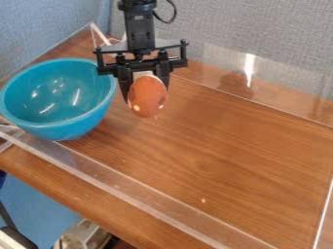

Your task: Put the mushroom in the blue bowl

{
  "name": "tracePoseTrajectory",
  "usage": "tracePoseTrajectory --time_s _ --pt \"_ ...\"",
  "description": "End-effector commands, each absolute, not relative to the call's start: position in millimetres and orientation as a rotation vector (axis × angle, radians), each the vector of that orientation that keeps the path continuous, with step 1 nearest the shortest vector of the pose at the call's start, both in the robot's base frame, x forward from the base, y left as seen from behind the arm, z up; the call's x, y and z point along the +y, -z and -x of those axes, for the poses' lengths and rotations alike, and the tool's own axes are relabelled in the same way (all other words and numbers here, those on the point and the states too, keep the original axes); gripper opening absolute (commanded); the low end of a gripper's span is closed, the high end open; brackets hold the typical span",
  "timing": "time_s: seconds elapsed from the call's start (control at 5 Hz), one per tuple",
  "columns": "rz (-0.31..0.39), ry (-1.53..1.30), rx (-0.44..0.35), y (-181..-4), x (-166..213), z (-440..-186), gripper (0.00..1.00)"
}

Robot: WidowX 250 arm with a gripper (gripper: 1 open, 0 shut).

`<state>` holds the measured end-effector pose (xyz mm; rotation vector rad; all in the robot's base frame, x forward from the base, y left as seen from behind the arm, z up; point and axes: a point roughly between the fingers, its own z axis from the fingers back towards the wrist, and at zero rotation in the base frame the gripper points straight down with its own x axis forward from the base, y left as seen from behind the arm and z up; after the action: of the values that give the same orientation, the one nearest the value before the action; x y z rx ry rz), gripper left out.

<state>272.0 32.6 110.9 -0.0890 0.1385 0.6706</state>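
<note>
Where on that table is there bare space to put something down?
The table is bare right of the tool, out to the clear walls. It is crowded at left: the bowl, with the held mushroom beside it.

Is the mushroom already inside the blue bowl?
No, the mushroom hangs in the shut tool to the right of the blue bowl, which holds nothing.

Even, fairly bright light fills the frame. The picture is small and soft. Pale glare streaks the clear wall point(247, 68) at upper right, and the blue bowl point(55, 97) shows glossy highlights.
</note>
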Motion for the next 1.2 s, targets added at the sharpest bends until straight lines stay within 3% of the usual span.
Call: tracePoseTrajectory --time_s 0.0,0.4,1.0 --pt "0.079 -0.679 0.078 -123.5 59 -280 0.00" --pt "0.052 -0.799 0.087 -112.3 136 -287 0.00" --pt "0.043 -0.819 0.075 -119.0 146 -285 0.00"
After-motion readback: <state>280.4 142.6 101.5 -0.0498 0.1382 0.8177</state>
